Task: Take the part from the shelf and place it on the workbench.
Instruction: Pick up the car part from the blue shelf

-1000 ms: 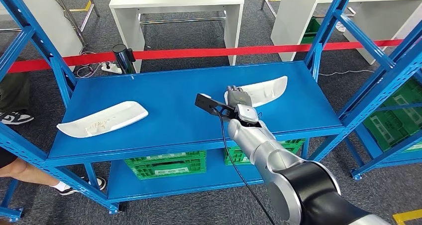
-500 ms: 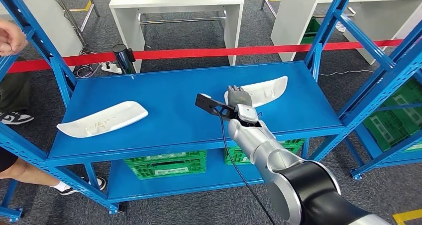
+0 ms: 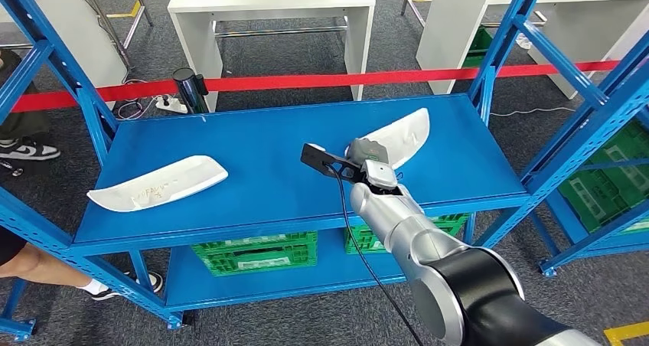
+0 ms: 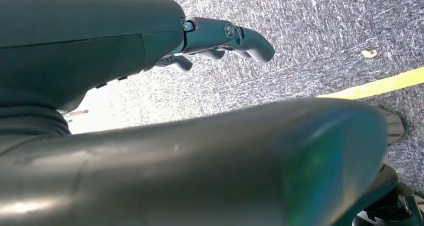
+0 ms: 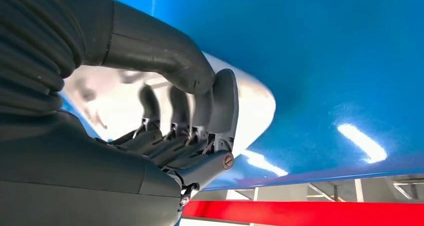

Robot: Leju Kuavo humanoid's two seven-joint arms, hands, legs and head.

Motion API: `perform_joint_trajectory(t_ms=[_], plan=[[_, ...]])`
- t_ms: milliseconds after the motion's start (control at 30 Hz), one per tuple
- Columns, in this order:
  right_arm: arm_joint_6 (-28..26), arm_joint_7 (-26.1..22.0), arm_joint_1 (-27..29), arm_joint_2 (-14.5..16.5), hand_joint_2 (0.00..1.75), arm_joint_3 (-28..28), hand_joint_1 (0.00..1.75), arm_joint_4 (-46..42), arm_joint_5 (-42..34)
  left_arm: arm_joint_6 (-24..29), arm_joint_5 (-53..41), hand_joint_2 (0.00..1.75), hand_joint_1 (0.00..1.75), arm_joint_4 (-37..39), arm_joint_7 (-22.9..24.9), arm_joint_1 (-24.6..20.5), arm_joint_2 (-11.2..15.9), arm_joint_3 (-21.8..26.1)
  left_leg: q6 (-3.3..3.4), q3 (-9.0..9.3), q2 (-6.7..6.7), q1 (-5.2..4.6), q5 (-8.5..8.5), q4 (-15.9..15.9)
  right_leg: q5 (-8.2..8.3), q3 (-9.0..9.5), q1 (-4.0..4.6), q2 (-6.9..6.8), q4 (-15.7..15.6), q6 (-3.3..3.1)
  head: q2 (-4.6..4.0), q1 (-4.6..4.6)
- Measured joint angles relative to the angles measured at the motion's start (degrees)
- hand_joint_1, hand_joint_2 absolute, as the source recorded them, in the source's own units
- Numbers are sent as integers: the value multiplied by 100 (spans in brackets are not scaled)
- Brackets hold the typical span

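Right hand [image 3: 366, 156] is closed over the white part [image 3: 398, 137] (near end) — fingers [image 5: 187, 108] curled.

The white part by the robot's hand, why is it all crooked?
The white part sits slanted on the blue shelf, one end tipped up, because the right hand closed over its near end. The other white part lies flat, untouched.

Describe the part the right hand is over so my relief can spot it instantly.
On the blue shelf top, look right of centre: a long curved white part, its near end under the right hand. Its twin lies untouched at the left.
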Motion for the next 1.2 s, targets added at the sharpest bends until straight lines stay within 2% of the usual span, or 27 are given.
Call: perform_joint_trajectory(t_ms=[433,500,533,633,667,1200], plan=[[13,33,-3,8,175,0,175,-1,34,0,2,0,0,0,0,8,4,52,0,-1,0,0,0,0,0,0,0,0,0,0,0,2],[13,41,-3,9,175,0,168,-1,36,0,2,0,0,0,0,11,5,60,0,-1,0,0,0,0,0,0,0,0,0,0,0,1],[14,41,-3,9,175,0,133,-1,37,0,2,0,0,0,0,12,5,65,0,-1,-1,0,0,0,0,0,0,0,0,0,0,1],[18,41,-3,10,175,0,9,0,40,0,2,0,0,0,-1,13,5,79,0,-1,0,0,0,0,0,0,0,0,0,0,0,2],[20,41,-3,11,175,0,0,0,40,0,2,0,0,0,-1,13,5,81,0,-1,0,0,0,0,0,0,0,0,1,0,0,2],[26,119,-2,9,175,-1,0,0,39,0,-15,0,0,0,-2,13,5,84,0,-1,0,0,0,0,0,-3,0,0,0,0,0,0]])
